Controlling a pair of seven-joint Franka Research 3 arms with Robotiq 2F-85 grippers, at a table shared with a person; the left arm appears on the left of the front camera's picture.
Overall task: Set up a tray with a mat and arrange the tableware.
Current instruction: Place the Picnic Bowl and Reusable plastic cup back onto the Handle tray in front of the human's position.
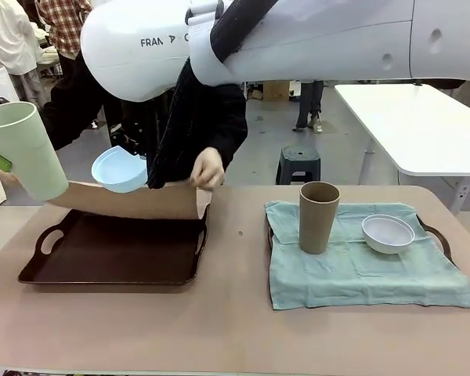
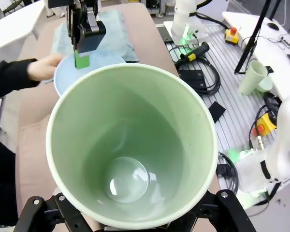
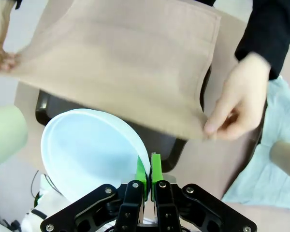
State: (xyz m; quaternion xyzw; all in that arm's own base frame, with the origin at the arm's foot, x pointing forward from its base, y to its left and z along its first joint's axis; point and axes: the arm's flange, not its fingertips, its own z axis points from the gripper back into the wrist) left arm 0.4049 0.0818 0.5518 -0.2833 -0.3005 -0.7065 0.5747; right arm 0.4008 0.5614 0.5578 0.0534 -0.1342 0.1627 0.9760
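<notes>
On the far part of the tan table (image 1: 235, 329), an empty dark brown plastic tray (image 1: 113, 252) with cut-out handles lies at the left. At the right, a second tray (image 1: 441, 236) is mostly covered by a pale teal cloth mat (image 1: 360, 270). On that mat stand a tall tan-brown handleless tumbler (image 1: 319, 217) and, just beside it to the right, a small round white bowl (image 1: 388, 233); the two are apart, both upright.

Above the far edge of the empty tray, a person in a black sleeve holds a flat tan rectangular mat (image 1: 133, 200) in the air, one hand (image 1: 207, 168) pinching its right corner; in the right wrist view the other hand (image 3: 0, 48) holds the opposite corner.

The left tool (image 2: 130, 212) grips a tall pale green handleless tumbler (image 1: 23, 149) around its body, holding it raised at the left edge of the front view, slightly tilted, its mouth facing the wrist camera.

The right tool (image 3: 147, 176) is closed on the rim of a small round light blue bowl (image 1: 119, 169), its green pads (image 3: 155, 166) pinching the rim, the bowl held tilted in the air just above the tan mat.
</notes>
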